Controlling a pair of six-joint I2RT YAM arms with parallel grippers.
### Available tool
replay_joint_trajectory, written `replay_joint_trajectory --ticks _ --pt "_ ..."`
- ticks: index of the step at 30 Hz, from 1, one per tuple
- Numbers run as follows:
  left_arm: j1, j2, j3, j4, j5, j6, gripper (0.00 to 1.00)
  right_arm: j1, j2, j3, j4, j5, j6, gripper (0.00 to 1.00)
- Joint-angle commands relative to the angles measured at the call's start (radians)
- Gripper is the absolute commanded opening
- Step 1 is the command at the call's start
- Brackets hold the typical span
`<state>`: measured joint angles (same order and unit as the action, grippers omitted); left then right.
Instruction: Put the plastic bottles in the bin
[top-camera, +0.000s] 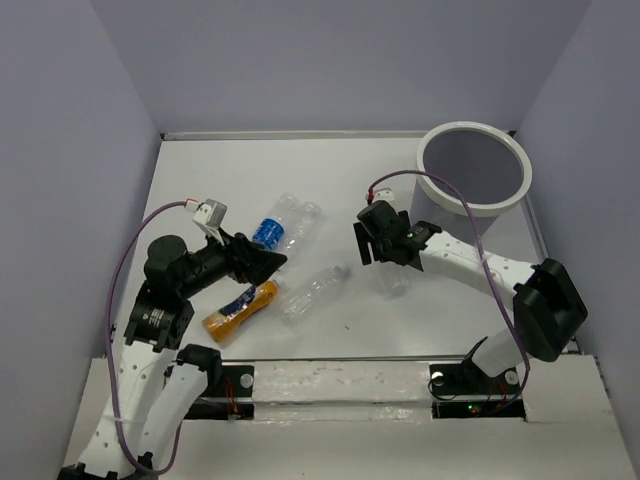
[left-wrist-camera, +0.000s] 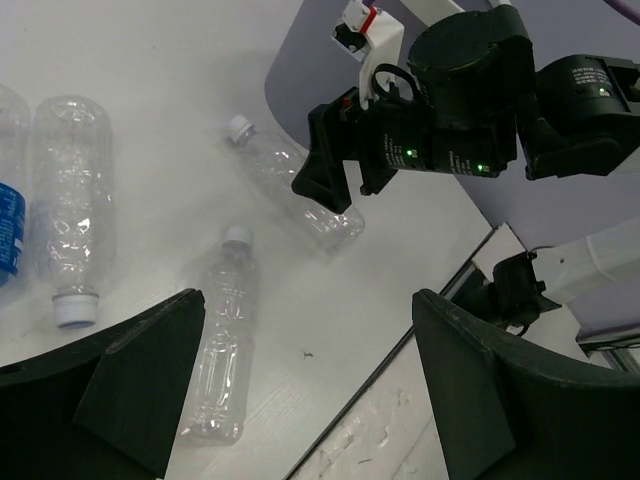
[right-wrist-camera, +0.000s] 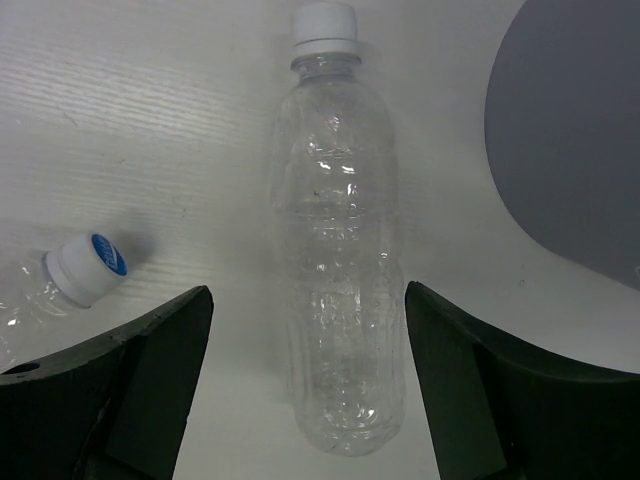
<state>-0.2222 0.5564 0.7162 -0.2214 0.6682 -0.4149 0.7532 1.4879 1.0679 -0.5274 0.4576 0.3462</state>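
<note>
The bin (top-camera: 472, 199) stands at the back right; its grey wall shows in the right wrist view (right-wrist-camera: 570, 140). My right gripper (top-camera: 385, 250) is open and hovers over a clear bottle (top-camera: 397, 281). In the right wrist view this bottle (right-wrist-camera: 340, 250) lies between the spread fingers (right-wrist-camera: 310, 390), not touched. My left gripper (top-camera: 270, 262) is open and empty (left-wrist-camera: 305, 400), above the table between the other bottles. A blue-label bottle (top-camera: 270, 230) and a clear one (top-camera: 305, 222) lie behind it. An orange-yellow bottle (top-camera: 242, 308) and a clear one (top-camera: 313, 292) lie in front.
The table has raised walls at the left, back and right. In the left wrist view the right gripper (left-wrist-camera: 335, 165) hangs over its bottle (left-wrist-camera: 300, 185), with a second clear bottle (left-wrist-camera: 222, 340) nearer. A blue-capped bottle neck (right-wrist-camera: 90, 270) lies left of the right fingers.
</note>
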Motion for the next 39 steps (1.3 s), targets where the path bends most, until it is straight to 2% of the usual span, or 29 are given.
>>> replay_joint_trajectory --ticks 1,4,5,7,8,10,12,17,20,22,26,31,35,38,39 --pt "-0.159 0.043 0.015 -0.007 -0.175 -0.019 0.94 0.006 0.066 -0.02 0.075 0.038 -0.009 0.83" --pt "-0.273 0.085 0.025 -0.038 -0.315 -0.021 0.94 -0.006 0.106 -0.028 0.093 0.036 -0.007 0.83" --pt "-0.349 0.117 0.032 -0.053 -0.409 -0.027 0.94 -0.015 0.112 -0.031 0.105 0.032 -0.006 0.83" --pt "-0.422 0.17 0.045 -0.064 -0.545 -0.038 0.96 -0.015 0.135 -0.037 0.124 0.027 -0.007 0.82" --pt "-0.486 0.189 0.051 -0.082 -0.588 -0.047 0.98 -0.015 0.14 -0.04 0.129 0.027 -0.007 0.8" --pt "-0.541 0.255 0.069 -0.105 -0.726 -0.056 0.99 -0.015 0.152 -0.042 0.138 0.032 -0.007 0.74" --pt "-0.592 0.295 0.072 -0.127 -0.783 -0.071 0.99 -0.015 0.15 -0.046 0.147 0.039 -0.013 0.65" --pt "-0.629 0.43 0.052 -0.11 -0.826 -0.082 0.99 -0.015 0.086 -0.057 0.142 0.05 -0.021 0.44" --pt "-0.66 0.497 0.054 -0.087 -0.829 -0.078 0.99 -0.015 0.016 -0.056 0.11 0.05 -0.023 0.38" --pt "-0.678 0.548 0.068 -0.078 -0.84 -0.075 0.99 -0.015 -0.078 -0.043 0.077 0.036 -0.027 0.36" --pt "-0.695 0.625 0.095 -0.067 -0.848 -0.058 0.99 0.005 -0.253 0.001 0.07 -0.09 -0.065 0.35" --pt "-0.706 0.736 0.121 -0.056 -0.843 -0.035 0.99 0.031 -0.38 0.18 0.092 -0.197 -0.113 0.35" --pt "-0.71 0.816 0.137 -0.055 -0.819 -0.022 0.99 0.031 -0.41 0.354 0.119 -0.079 -0.197 0.37" --pt "-0.721 0.858 0.137 -0.053 -0.829 -0.022 0.99 0.031 -0.379 0.449 0.162 0.157 -0.353 0.4" --pt "-0.724 0.864 0.135 -0.05 -0.832 -0.024 0.99 -0.013 -0.339 0.472 0.187 0.255 -0.437 0.4"
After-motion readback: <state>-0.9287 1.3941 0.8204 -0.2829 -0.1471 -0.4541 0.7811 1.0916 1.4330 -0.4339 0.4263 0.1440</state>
